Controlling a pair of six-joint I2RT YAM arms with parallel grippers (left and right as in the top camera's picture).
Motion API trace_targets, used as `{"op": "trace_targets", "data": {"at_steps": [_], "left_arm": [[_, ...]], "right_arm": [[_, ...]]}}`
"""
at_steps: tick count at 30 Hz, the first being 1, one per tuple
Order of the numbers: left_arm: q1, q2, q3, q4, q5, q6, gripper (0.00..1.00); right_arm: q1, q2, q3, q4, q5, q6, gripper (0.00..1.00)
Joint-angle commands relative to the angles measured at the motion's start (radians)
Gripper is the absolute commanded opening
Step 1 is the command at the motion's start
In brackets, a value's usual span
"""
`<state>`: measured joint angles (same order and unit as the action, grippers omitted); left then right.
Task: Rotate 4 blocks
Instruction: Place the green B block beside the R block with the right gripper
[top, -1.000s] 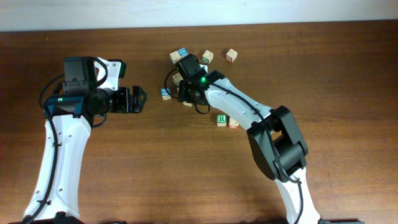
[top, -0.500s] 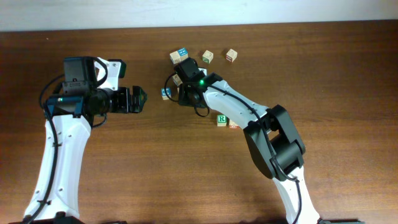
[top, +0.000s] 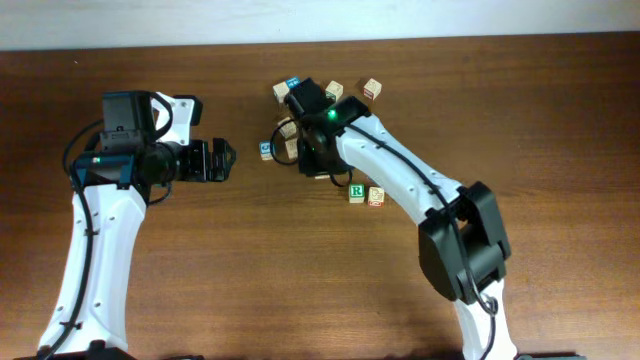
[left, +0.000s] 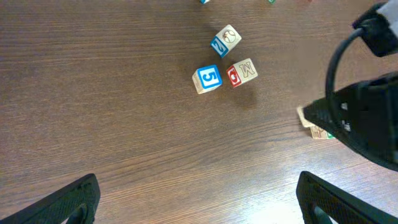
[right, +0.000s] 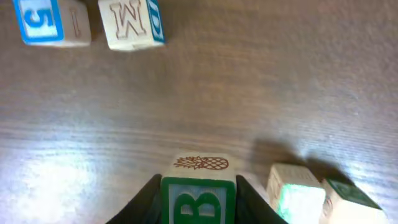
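Tabletop (right: 280, 93): only wrist cam shows R gripper (right: 198, 190) clamping green-B block (right: 199, 205).

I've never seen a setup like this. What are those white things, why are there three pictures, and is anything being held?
The white things are two robot arms, the left arm and the right arm, at a wooden table. Each ends in a two-finger gripper. The wide picture looks down from above. The other two come from a small camera on each wrist, so each shows its own fingers. Small wooden alphabet blocks lie scattered on the table, among them the green R block and the blue 5 block. The right gripper has its fingers against both sides of the green B block, which has a pineapple on one side. The left gripper is open and holds nothing.
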<state>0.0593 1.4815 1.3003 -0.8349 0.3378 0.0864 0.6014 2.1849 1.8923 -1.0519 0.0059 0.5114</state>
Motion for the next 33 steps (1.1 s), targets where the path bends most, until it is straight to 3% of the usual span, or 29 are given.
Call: {"op": "trace_targets", "data": {"at_steps": [1,15,16,22,24,26,27,33], "left_arm": [[0.002,0.003,0.016,-0.001,0.014,0.013,0.99],[0.002,0.003,0.016,-0.001,0.014,0.014,0.99],[0.002,0.003,0.016,-0.001,0.014,0.013,0.99],[0.002,0.003,0.016,-0.001,0.014,0.013,0.99],[0.002,0.003,0.016,-0.001,0.014,0.013,0.99],[0.002,0.003,0.016,-0.001,0.014,0.013,0.99],[0.002,0.003,0.016,-0.001,0.014,0.014,0.99],[0.002,0.003,0.016,-0.001,0.014,0.013,0.99]], "right_arm": [[0.006,-0.011,-0.098,0.011,0.005,0.035,0.29],[0.006,0.011,-0.220,0.062,0.092,0.119,0.30],[0.006,0.011,-0.220,0.062,0.092,0.119,0.41],[0.005,0.010,-0.209,0.072,0.092,0.116,0.43],[-0.006,-0.007,-0.116,0.036,0.084,0.024,0.44],[-0.009,-0.017,0.007,0.034,0.093,-0.110,0.52],[-0.009,-0.017,0.029,0.096,0.112,-0.151,0.58],[-0.005,0.102,0.026,0.398,0.073,-0.280,0.59]]}}
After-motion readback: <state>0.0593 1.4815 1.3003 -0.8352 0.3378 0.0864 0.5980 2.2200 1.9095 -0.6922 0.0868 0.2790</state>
